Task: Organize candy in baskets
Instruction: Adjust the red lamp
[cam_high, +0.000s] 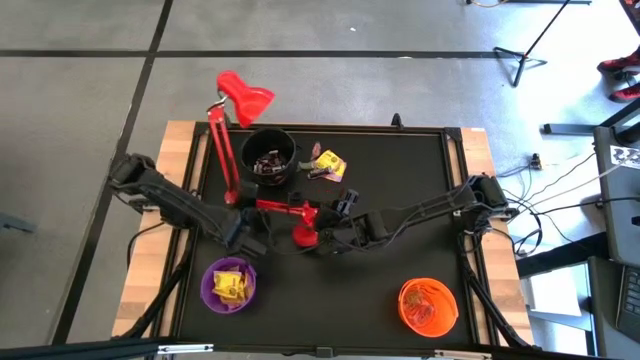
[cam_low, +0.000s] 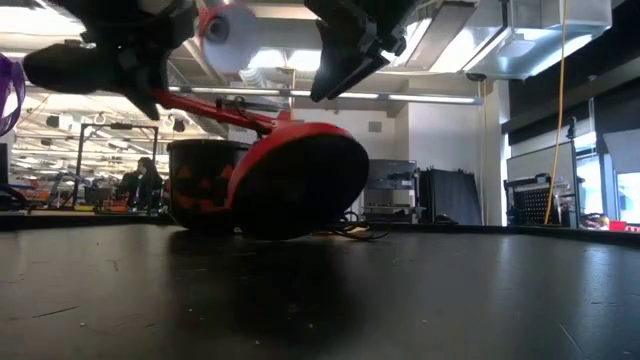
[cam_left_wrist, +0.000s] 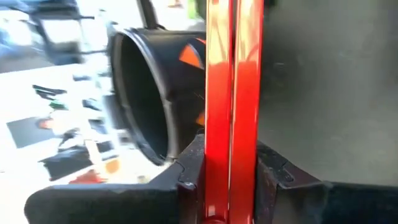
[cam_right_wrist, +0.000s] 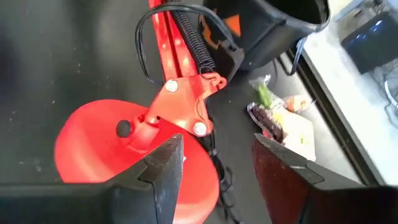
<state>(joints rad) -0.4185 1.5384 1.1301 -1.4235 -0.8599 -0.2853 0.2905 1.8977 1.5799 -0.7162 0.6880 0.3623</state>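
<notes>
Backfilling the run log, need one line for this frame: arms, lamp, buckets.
left gripper: shut on lamp arm | right gripper: open over lamp base | lamp tipped | loose candy by black bucket

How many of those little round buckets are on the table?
3: the black bucket at the far side beside the red lamp, the purple bucket near-left, the orange bucket near-right. None seems hidden.

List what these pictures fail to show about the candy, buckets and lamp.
- Orange bucket: contents too small to identify in the high view, absent elsewhere.
- Black bucket: partly hidden behind the tilted red lamp base in the low view.
- Purple bucket: cut off by the low view's edge.
- Loose candy: wrappers blurred in the right wrist view.
</notes>
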